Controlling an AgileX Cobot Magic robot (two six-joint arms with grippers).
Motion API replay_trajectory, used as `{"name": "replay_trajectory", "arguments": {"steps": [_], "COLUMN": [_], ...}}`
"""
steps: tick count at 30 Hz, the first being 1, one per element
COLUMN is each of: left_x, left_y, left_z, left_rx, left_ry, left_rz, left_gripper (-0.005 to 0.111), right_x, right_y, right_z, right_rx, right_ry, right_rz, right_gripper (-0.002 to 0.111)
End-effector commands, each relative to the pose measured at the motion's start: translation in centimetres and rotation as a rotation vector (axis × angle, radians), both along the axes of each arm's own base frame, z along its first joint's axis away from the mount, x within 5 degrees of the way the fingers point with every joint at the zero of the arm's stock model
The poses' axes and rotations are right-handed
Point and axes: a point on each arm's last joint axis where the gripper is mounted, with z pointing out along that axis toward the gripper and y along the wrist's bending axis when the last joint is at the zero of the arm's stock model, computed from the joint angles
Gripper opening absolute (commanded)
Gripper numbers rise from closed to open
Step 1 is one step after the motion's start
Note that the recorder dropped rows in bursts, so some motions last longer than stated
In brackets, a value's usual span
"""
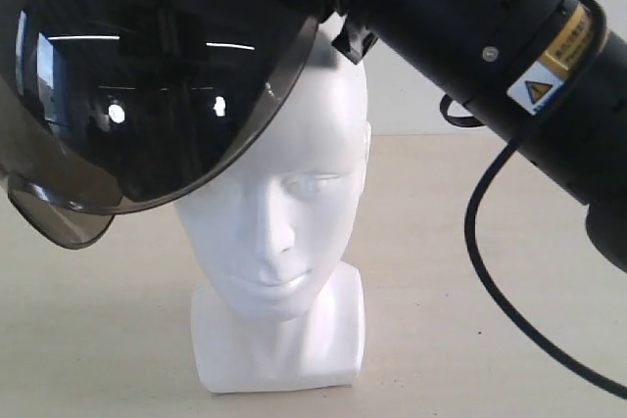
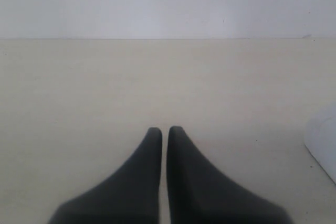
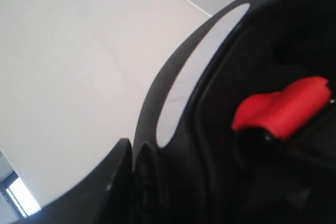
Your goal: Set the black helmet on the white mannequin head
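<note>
Black helmet point(image 1: 167, 7), visor point(image 1: 127, 154) forward, tilts over mannequin head point(image 1: 284, 232); right tool point(image 3: 139, 182) grips it, left tool point(image 2: 164, 129) closed.

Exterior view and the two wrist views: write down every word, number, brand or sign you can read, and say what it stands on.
On the right arm, a yellow label: small dark print, too blurred to read.
On the white part of that label, a warning triangle: a sign only, no legible words.
On the black helmet and the white mannequin head: no text visible.
In both wrist views: none.
</note>
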Motion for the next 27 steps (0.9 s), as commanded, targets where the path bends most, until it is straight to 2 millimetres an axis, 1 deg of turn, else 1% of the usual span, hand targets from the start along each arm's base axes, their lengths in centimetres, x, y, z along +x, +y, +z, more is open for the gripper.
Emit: {"name": "replay_trajectory", "arguments": {"steps": [1,10,18,27], "left_x": [0.0,0.0,0.0,0.0], "left_y": [-0.1,-0.1,-0.1,-0.1], "left_z": [0.1,0.1,0.1,0.1], "left_rx": [-0.009,-0.009,-0.009,0.0], "left_ry": [-0.006,-0.006,-0.006,-0.006], "left_rz": [-0.009,-0.009,-0.009,-0.011], "left_gripper": [0.004,0.004,0.004,0.004], "right_x": [-0.1,1.4,2.5,2.5], "right_y": [-2.4,-4.3,-5.7,-5.8], "right_z": [1.2,1.1,0.8,0.7], "right_rx": [0.064,0.034,-0.005,-0.024], "right_ry": [-0.067,-0.083,-0.09,-0.087], "right_rz": [-0.1,-0.178,-0.208,-0.19], "right_gripper": [0.0,0.0,0.0,0.0]}}
